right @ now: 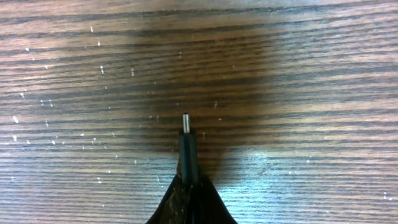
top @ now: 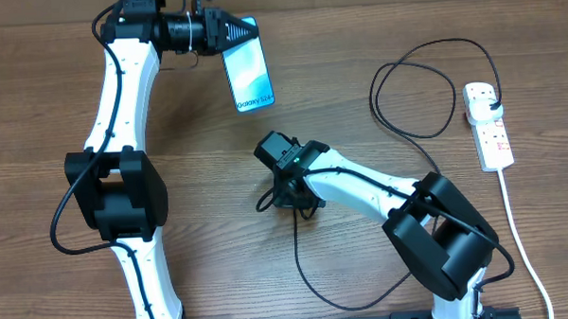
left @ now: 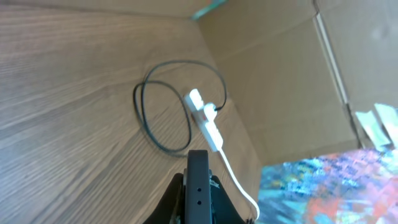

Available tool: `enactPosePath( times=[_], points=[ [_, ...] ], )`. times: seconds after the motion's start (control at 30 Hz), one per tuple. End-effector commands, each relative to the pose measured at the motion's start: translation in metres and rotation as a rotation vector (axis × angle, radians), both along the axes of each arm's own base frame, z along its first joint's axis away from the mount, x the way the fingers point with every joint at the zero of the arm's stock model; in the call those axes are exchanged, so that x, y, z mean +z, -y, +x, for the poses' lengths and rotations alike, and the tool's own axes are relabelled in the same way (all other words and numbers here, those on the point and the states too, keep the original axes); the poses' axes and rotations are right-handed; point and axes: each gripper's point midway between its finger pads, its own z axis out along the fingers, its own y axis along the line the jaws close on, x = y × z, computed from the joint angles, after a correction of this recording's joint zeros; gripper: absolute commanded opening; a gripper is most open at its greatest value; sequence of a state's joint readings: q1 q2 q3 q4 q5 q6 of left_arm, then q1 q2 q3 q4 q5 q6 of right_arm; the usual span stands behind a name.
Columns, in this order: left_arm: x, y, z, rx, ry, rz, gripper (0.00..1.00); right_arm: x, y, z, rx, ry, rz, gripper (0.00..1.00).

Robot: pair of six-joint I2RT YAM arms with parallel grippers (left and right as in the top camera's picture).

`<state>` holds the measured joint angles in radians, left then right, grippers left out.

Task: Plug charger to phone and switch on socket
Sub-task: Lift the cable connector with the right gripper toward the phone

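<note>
left jaws are clenched on the phone (top: 248,74) up at the far side, right jaws pinch the charger (right: 186,146) tip over the middle of the surface (top: 221,256), cable loops over to the socket (top: 488,124) on the right

Left arm (top: 121,99), right arm (top: 361,185): white rounded link shells, black boxy joint housings, thin black cables looped alongside. Left gripper (top: 240,30), right gripper (right: 188,188): black, tapering to narrow fingers. Small green mark (top: 286,162) near right wrist.
</note>
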<state>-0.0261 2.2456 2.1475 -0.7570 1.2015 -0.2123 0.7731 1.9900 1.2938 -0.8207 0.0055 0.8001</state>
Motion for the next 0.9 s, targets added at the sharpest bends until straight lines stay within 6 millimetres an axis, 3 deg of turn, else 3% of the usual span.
enactPosePath(
  times=[0.0, 0.27, 0.43, 0.5, 0.6, 0.77, 0.87],
  points=[
    [0.022, -0.012, 0.000, 0.000, -0.066, -0.100, 0.04, -0.021, 0.016, -0.005, -0.030, -0.096, -0.006, 0.04],
    [0.024, -0.036, 0.006, 0.044, -0.089, -0.118, 0.04, -0.019, 0.031, 0.010, -0.084, -0.153, 0.073, 0.04],
    [0.024, -0.049, 0.009, 0.070, -0.103, -0.123, 0.04, -0.002, 0.005, 0.032, 0.020, -0.165, 0.374, 0.04],
    [0.024, -0.053, 0.010, 0.083, -0.124, -0.129, 0.04, 0.017, -0.012, 0.042, 0.065, -0.166, 0.571, 0.04],
    [0.026, -0.058, 0.010, 0.087, -0.140, -0.144, 0.04, 0.065, -0.034, 0.060, 0.156, -0.144, 0.922, 0.04],
    [0.037, -0.063, 0.001, 0.042, -0.174, -0.211, 0.04, 0.136, -0.039, 0.078, 0.388, -0.018, 1.296, 0.04],
    [0.041, -0.064, -0.002, 0.023, -0.174, -0.232, 0.04, 0.170, -0.033, 0.077, 0.574, 0.072, 1.438, 0.04]
  ],
)
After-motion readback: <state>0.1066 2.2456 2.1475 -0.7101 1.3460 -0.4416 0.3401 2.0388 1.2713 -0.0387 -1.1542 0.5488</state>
